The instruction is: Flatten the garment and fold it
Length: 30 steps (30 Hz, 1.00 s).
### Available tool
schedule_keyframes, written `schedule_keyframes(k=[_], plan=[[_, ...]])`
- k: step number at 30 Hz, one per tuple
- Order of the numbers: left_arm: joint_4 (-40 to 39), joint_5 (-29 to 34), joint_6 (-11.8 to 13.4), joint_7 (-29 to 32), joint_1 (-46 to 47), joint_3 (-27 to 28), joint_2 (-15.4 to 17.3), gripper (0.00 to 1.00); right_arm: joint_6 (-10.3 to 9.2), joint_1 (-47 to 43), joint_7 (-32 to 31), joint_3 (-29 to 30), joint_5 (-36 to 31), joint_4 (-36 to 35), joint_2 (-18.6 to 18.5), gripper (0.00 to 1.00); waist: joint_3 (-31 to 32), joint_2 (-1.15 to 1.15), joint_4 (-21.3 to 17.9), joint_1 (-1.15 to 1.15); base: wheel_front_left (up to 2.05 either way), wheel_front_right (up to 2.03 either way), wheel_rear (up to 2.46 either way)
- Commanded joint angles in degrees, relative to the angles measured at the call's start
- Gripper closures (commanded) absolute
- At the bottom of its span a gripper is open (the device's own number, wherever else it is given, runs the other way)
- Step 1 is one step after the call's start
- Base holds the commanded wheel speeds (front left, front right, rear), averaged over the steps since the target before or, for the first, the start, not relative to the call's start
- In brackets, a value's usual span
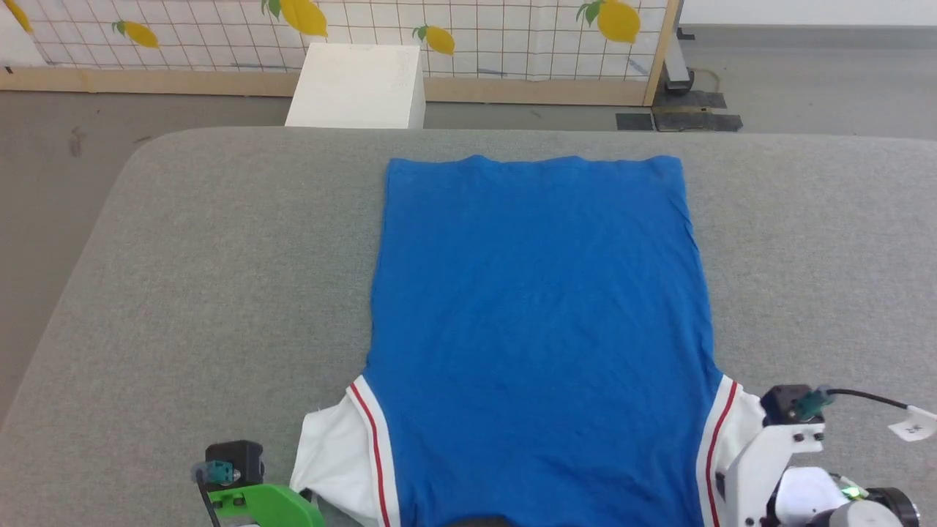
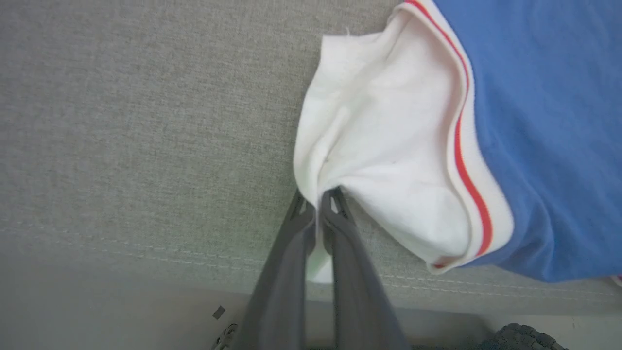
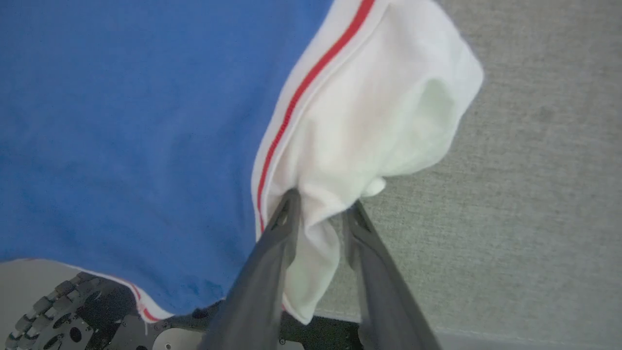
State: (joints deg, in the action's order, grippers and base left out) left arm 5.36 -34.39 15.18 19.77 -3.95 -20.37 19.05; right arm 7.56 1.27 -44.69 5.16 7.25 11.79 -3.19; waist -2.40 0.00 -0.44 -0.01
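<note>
near end of garment [image 1: 540, 315] off-frame

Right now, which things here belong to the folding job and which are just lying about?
Job: garment; left gripper, fingers shut on its sleeve; right gripper, fingers parted around the other sleeve; grey table.
Lying about: white box; lemon-print screen; dark floor plates.

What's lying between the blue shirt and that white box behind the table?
Nothing; the head view shows a bare strip of grey table between the garment and the white box.
</note>
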Motion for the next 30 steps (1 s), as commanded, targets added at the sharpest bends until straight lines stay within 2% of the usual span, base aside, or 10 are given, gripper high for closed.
schedule_keyframes(k=[1, 6, 10, 15, 18, 23, 30], plan=[[0.29, -0.31, -0.21, -0.45, 1.22, 0.22, -0.11, 1.0, -0.08, 1.15, 1.39, 0.65, 0.32, -0.2, 0.09, 0.0, 0.26, 0.0, -0.09, 0.01, 0.0, 0.0, 0.0], [-0.32, -1.02, -0.12, -1.46, 0.96, 0.95, -0.36, 1.0, -0.08, 2.04, 5.19, 4.27, 5.21, -4.25, 0.26, 0.0, 1.23, 0.0, -0.73, 0.01, 0.0, 0.0, 0.0], [-1.28, -1.25, 0.11, -2.04, 0.46, 1.39, -0.2, 1.0, -0.08, 4.14, 10.87, 8.21, 9.93, -7.41, 0.29, 0.0, 1.51, 0.0, -1.57, 0.01, 0.0, 0.0, 0.0], [-3.64, -1.1, 1.13, -3.07, 0.61, 2.8, 0.48, 1.0, -0.08, 10.67, 19.39, 9.8, 10.29, -7.1, 0.3, 0.0, -0.72, 0.0, -2.52, 0.01, 0.0, 0.0, 0.0], [-5.55, -0.9, 1.46, -3.17, 1.39, 3.51, 1.21, 1.0, -0.08, 16.46, 23.12, 10.27, 8.07, -4.56, 0.3, 0.0, -3.72, 0.0, -2.67, 0.01, 0.0, 0.0, 0.0], [-10.41, 0.06, 1.36, -3.27, 4.24, 4.11, 2.54, 1.0, -0.08, 29.38, 26.94, 11.61, 4.73, 0.81, 0.31, 0.0, -12.34, 0.0, -1.63, 0.01, 0.0, 0.0, 0.0], [-16.14, 0.89, 1.62, -3.31, 6.42, 3.84, 2.64, 1.0, -0.08, 46.29, 23.05, 13.35, -2.42, 9.21, -1.25, 0.0, -23.53, 0.0, 1.37, 0.01, 0.0, 0.0, 0.0]])
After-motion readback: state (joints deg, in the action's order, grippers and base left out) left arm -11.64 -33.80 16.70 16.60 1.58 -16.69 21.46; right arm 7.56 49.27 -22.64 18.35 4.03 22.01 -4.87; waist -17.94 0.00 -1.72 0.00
